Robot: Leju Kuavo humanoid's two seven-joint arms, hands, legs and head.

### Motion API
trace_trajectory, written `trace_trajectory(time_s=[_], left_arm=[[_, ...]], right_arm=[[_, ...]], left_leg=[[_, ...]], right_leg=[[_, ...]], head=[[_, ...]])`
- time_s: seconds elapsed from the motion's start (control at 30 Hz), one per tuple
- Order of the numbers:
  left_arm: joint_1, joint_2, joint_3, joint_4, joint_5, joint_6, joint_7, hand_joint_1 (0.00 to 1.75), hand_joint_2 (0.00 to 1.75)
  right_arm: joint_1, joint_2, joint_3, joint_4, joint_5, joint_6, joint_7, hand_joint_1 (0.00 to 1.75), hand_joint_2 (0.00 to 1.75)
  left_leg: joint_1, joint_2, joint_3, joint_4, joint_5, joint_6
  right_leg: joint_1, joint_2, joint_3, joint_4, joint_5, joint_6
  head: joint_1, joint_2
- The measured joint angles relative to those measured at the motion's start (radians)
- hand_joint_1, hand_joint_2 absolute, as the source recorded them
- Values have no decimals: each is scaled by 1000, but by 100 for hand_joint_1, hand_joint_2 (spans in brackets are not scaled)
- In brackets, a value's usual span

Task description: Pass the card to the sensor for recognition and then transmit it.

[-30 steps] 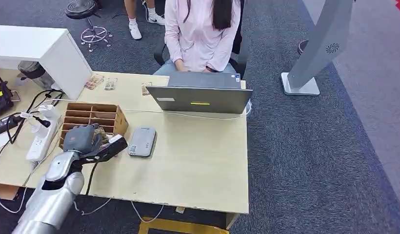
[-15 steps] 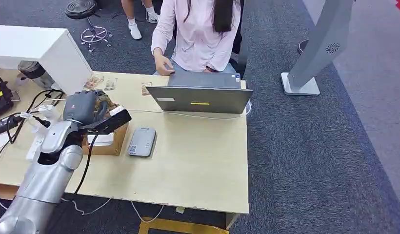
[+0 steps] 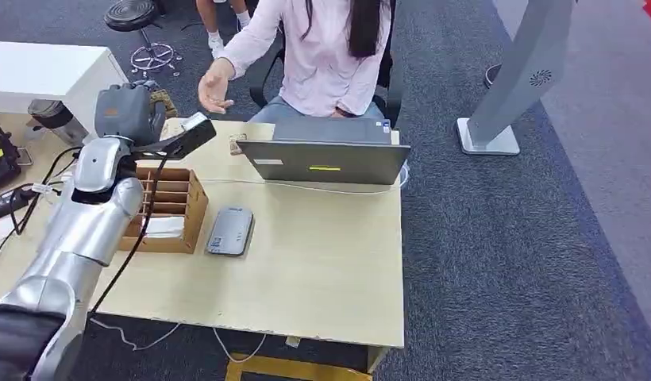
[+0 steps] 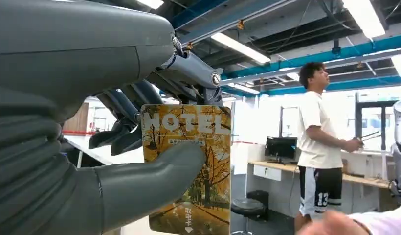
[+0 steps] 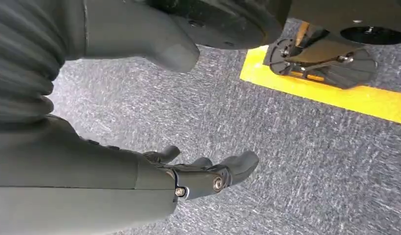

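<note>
Holding the card (image 4: 189,166) between thumb and fingers, our left hand (image 3: 132,111) is raised above the far left corner of the table (image 3: 322,262), and the card is standing upright in the grip, its long axis running across the thumb. The person's open hand (image 3: 215,87) is waiting just beside ours, toward the laptop (image 3: 326,155). The sensor (image 3: 230,231) is lying flat on the table well below and nearer our body, beside the wooden organizer (image 3: 167,210). We are judging the handover as the coming move: the card's free end is needing to travel sideways toward that palm. Our right hand (image 5: 198,171) is hanging over the floor, fingers loosely apart and gripping nothing.
</note>
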Motion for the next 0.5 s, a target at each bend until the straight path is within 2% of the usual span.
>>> trace_trajectory(time_s=[0.43, 0.47, 0.5], left_arm=[[-20, -26, -7, 104, 16, 18, -16, 175, 175], [-20, -27, -7, 107, 16, 19, -16, 0, 175], [-20, -27, -7, 109, 14, 20, -14, 0, 175]], right_arm=[[0, 0, 13, 0, -2, 6, 9, 0, 175], [0, 0, 14, 0, -3, 6, 9, 0, 175], [0, 0, 14, 0, -3, 6, 9, 0, 175]], left_leg=[[0, 0, 0, 0, 0, 0], [0, 0, 0, 0, 0, 0], [0, 0, 0, 0, 0, 0]], right_leg=[[0, 0, 0, 0, 0, 0], [0, 0, 0, 0, 0, 0], [0, 0, 0, 0, 0, 0]], head=[[0, 0], [0, 0], [0, 0]])
